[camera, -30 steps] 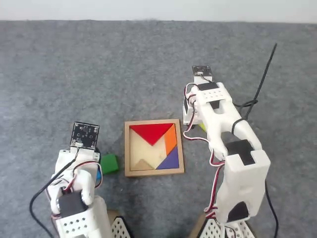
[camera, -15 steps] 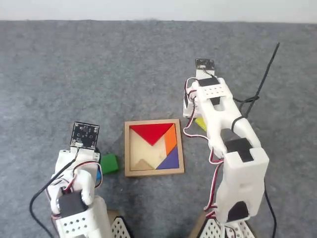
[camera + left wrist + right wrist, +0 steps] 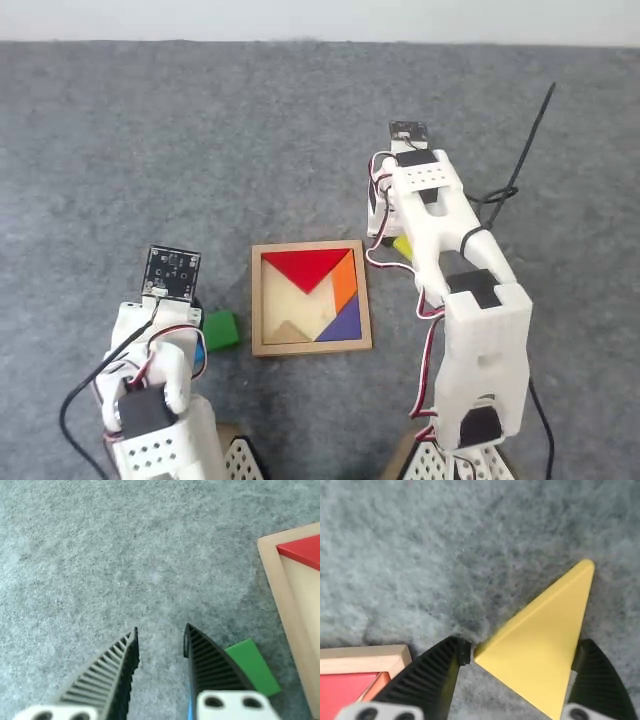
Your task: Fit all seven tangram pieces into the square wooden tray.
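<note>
1. Right gripper (image 3: 522,652) points down at the grey carpet (image 3: 150,150), jaws spread either side of the yellow triangle (image 3: 545,630), which lies flat just right of the far right corner of the wooden tray (image 3: 259,300).
2. We see a red triangle (image 3: 305,265), an orange piece (image 3: 345,280) and a purple piece (image 3: 347,322) in the tray.
3. We find the right arm (image 3: 455,260) stretched far out and the left arm (image 3: 150,370) folded near its base. The left gripper (image 3: 160,635) is spread and empty, with a green piece (image 3: 252,665) just beside it, left of the tray.
</note>
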Motion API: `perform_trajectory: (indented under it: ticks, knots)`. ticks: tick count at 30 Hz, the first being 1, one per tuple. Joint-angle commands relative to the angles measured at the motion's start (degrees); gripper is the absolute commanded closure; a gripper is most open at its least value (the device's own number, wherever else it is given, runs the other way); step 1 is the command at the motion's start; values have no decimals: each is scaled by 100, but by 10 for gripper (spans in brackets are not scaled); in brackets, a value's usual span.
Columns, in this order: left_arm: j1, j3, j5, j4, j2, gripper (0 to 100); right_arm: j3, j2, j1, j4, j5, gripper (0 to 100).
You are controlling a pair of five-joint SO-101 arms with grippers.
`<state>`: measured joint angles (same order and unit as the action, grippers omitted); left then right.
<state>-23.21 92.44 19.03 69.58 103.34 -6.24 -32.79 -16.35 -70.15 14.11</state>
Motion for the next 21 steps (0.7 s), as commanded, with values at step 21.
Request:
perform_trajectory:
  ticks: [21]
  knots:
    - [-35, -31, 62, 35, 105, 852, -369, -4, 356, -576, -264, 667]
